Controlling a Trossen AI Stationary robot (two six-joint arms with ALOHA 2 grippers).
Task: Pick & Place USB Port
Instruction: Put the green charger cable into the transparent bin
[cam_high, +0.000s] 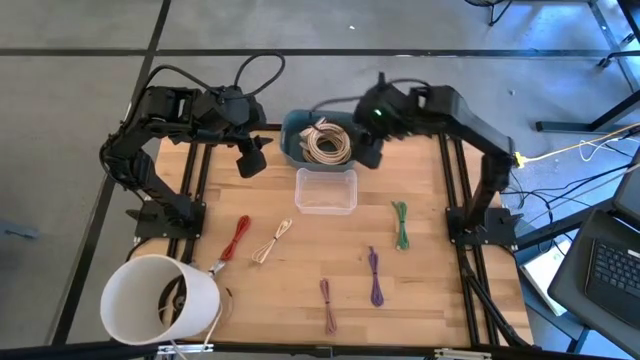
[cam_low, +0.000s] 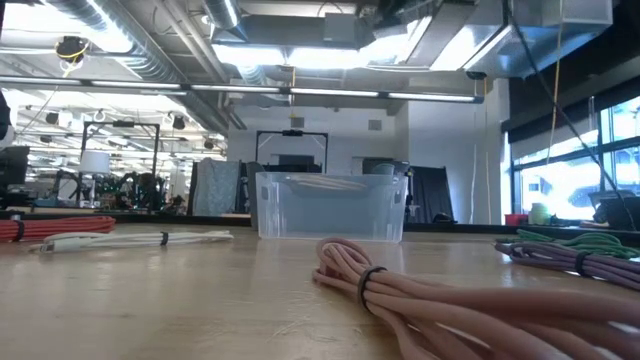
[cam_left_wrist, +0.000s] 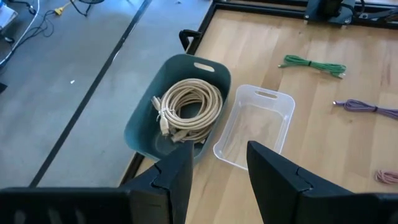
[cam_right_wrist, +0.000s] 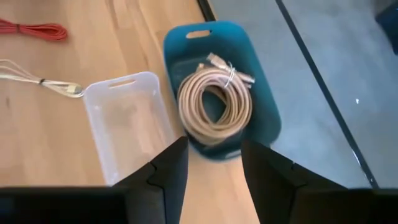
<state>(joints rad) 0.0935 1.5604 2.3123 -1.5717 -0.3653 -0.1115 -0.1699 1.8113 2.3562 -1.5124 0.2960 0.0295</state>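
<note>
Two arms hang over the far edge of the table (cam_high: 420, 230). Left gripper (cam_high: 250, 160) has its fingers apart with nothing between them, hovering just left of the teal bin (cam_high: 292, 135). Right gripper (cam_high: 370, 152) sits at the bin's right side, fingers apart and empty too. The beige coiled cable (cam_high: 328, 143) lies inside the teal bin, and the clear container (cam_high: 326, 190) right beside it has nothing in it. Red cable (cam_high: 236, 238), white cable (cam_high: 272, 241), green cable (cam_high: 401, 224) and two purple cables (cam_high: 375, 277) are spread around the table.

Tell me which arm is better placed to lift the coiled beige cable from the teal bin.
Right, probably. The right claw hangs by the teal plastic bin holding the coiled beige cable; the left claw sits farther aside.
</note>
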